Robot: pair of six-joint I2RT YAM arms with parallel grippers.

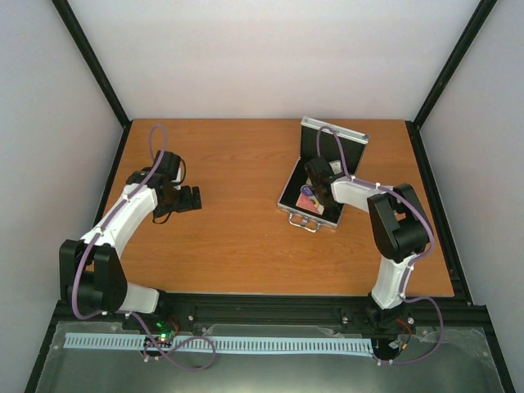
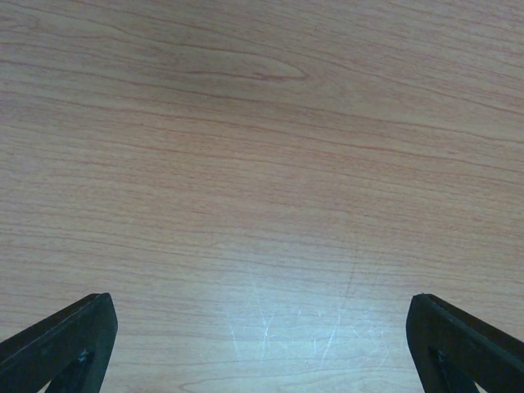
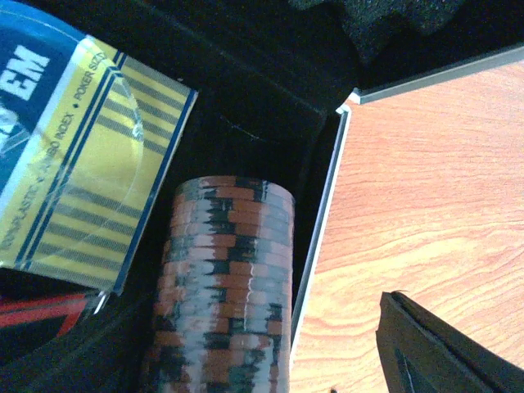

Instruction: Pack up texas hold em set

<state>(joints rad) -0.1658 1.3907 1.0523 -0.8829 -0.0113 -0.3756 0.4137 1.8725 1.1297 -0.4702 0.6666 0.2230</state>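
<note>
Where the orange-brown wooden surface (image 1: 237, 246) fills the floor of the cell, plain white walls (image 1: 270, 57) close it in on three sides and black frame posts (image 1: 90, 61) run up the corners. Its grain is fine and wavy, with faint scratches under a patch of glare in the left wrist view.

The silver metal case (image 1: 286, 199) of the hold 'em set lies open on the surface. Its lid (image 1: 334, 141) stands up on the far side of the case and its handle (image 1: 304, 223) is on the near side. Bare wood stretches to the left of the case and in front of it; to the right only a narrow strip is left before the surface edge.

The left hand (image 1: 192, 199) hangs well to the left of the case, its fingertips (image 2: 65, 340) set wide apart with only wood between them.

The right hand (image 1: 315, 182) is down over the case. Inside, against the black lining (image 3: 246, 106), a stack of poker chips (image 3: 225, 286) lies on its side, its ribbed edges striped rust-red and dark. It sits just inside the thin metal rim (image 3: 321, 229). A blue-and-gold card deck (image 3: 90, 147) in glossy wrap lies beside the stack, deeper in the case. Dark egg-crate foam (image 3: 401, 24) shows on the lid. Both fingers of the right hand show. One stands out past the rim over the wood, clear of the chips, so the hand stands wide and grips nothing.
</note>
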